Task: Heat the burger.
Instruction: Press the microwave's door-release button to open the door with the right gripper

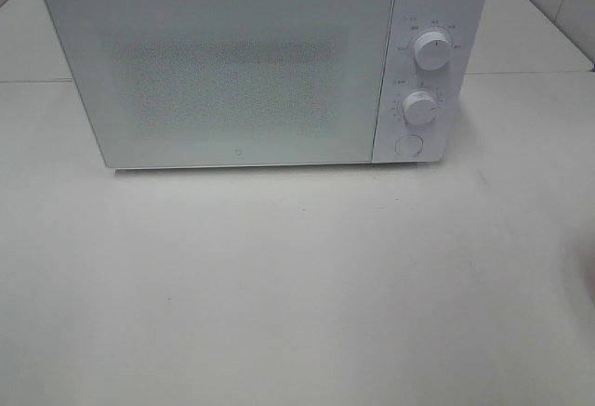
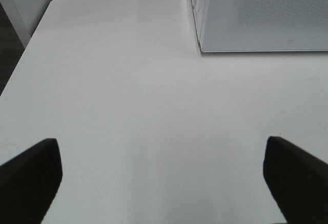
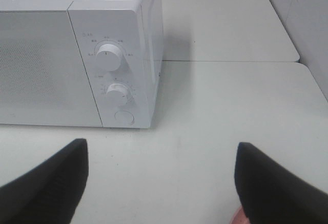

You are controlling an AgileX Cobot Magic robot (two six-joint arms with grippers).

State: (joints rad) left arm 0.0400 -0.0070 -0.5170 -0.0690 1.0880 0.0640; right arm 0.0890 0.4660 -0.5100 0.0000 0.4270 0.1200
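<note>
The burger is out of view in all three frames. A white microwave (image 1: pixel 242 67) stands at the back of the white table (image 1: pixel 297 285) with its door shut. In the exterior high view neither gripper shows. The left wrist view has my left gripper (image 2: pixel 161 147) open, its black fingers (image 2: pixel 31 178) wide apart over bare table, with the microwave's left front corner (image 2: pixel 205 44) ahead. My right gripper (image 3: pixel 161 149) is open too, with nothing between its fingers (image 3: pixel 271 183). It faces the microwave's control panel (image 3: pixel 114 75).
The panel carries two white dials (image 1: pixel 433 49) (image 1: pixel 419 108) and a round button (image 1: pixel 408 144). A second table top (image 3: pixel 225 21) adjoins behind, with walls beyond. A sliver of something pink (image 3: pixel 237 218) shows by the right gripper's finger.
</note>
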